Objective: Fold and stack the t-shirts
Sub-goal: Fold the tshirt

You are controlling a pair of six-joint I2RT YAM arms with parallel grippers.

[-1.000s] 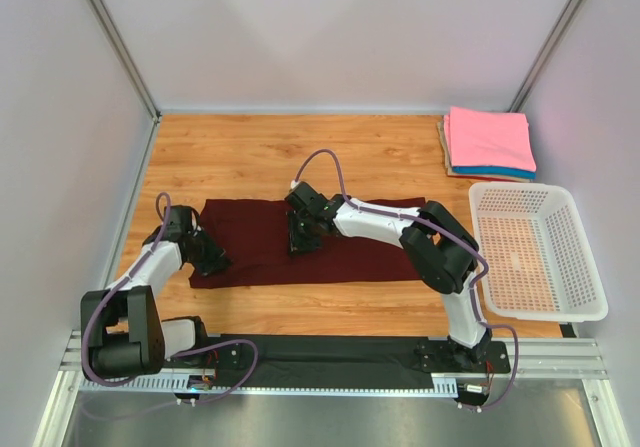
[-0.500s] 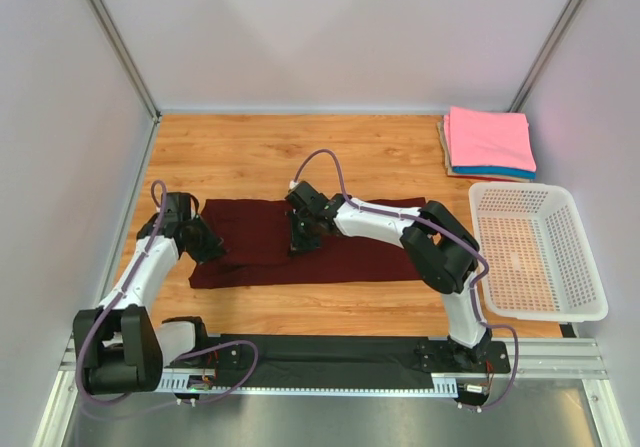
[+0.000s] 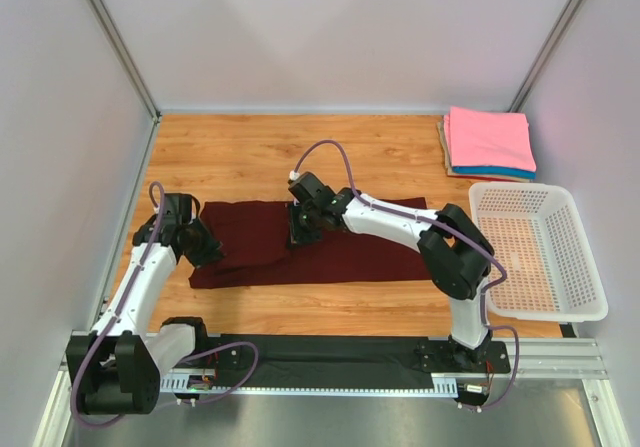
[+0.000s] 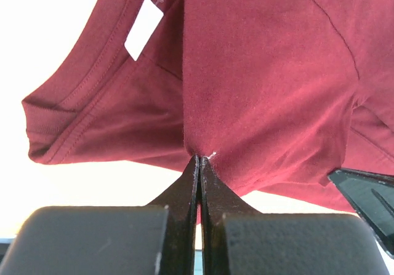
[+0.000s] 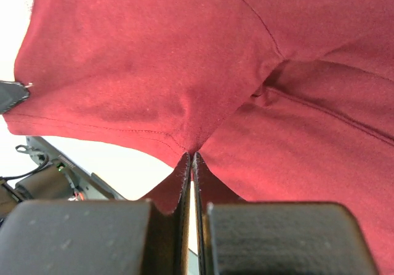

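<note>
Top external view has the maroon tee (image 3: 260, 252) lying flat as a long band on the desk (image 3: 250, 157), its long axis running side to side from the left fingers (image 3: 205, 250) past the right fingers (image 3: 303, 229). Its neck end lies at the left fingers, and the rest trails off well beyond the right pair. Left wrist view shows the left fingers pressed together on a fold of the cloth, with the collar and its white label (image 4: 143, 27) just beyond and to the left of the tips. Right wrist view shows the right fingers likewise closed, pinching a stitched edge near the band's middle, a sleeve seam just beyond them. Well off to the far right of the right fingers a folded stack sits on the desk, a pink tee (image 3: 488, 139) on top, blue (image 3: 510, 172), tan and red (image 3: 443, 147) edges showing under it; a white basket (image 3: 590, 267) stands nearer than the stack. By my reading at least four tees are done and the maroon one is partway: narrowed lengthwise, not yet folded across or carried to the stack.
</note>
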